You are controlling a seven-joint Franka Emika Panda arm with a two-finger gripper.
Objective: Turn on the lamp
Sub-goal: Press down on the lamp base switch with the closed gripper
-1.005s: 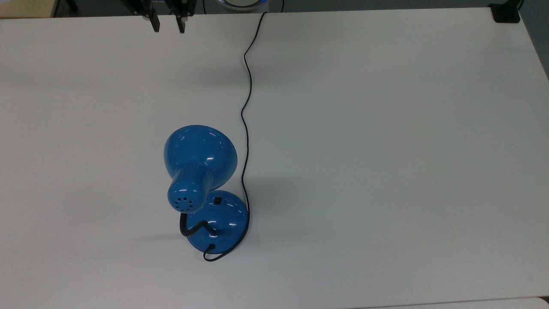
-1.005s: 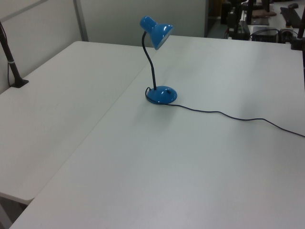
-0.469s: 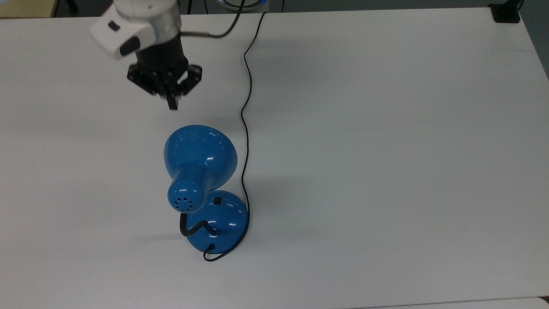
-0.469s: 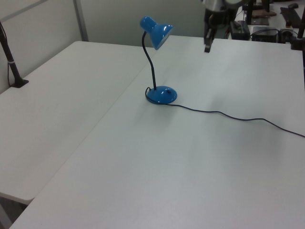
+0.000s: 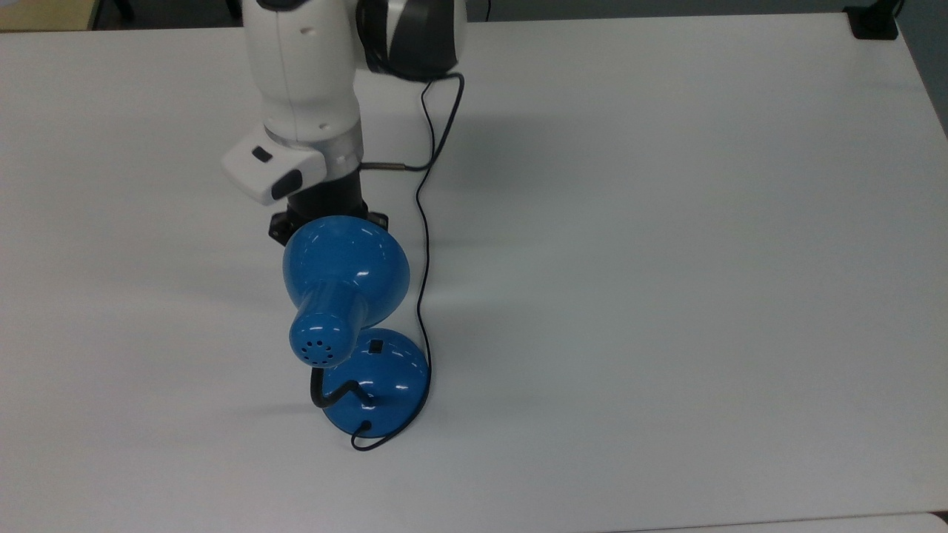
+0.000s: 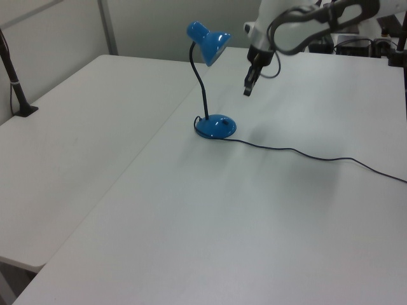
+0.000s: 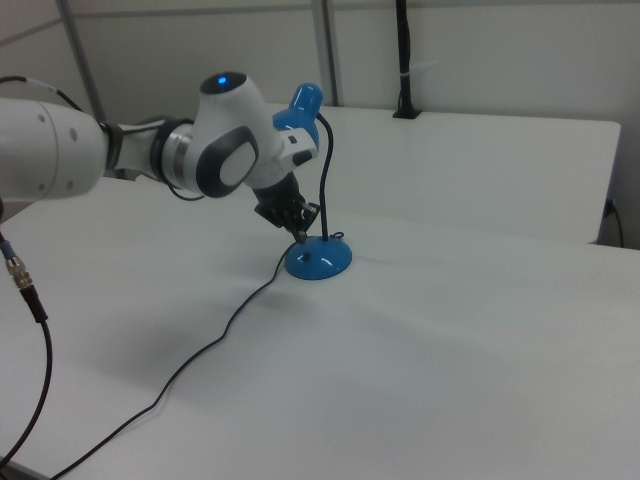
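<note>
Gripper [image 6: 247,91]: I am holding it empty, fingers nearly together, hanging above and right of lamp [image 6: 213,126] base switch [image 5: 376,345] in the left view.

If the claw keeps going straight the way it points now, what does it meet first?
Probably the lamp: the claw slants down toward its round base, where the switch sits. Depth is unclear; it might reach the table beside it.

A glossy blue metal-looking desk lamp [image 5: 345,285] with bright highlights stands on a smooth matt white table [image 5: 666,259]. Its black gooseneck [image 6: 202,86] looks matt. Beside the lamp, a smooth white plastic robot arm [image 5: 307,81] shines faintly.
</note>
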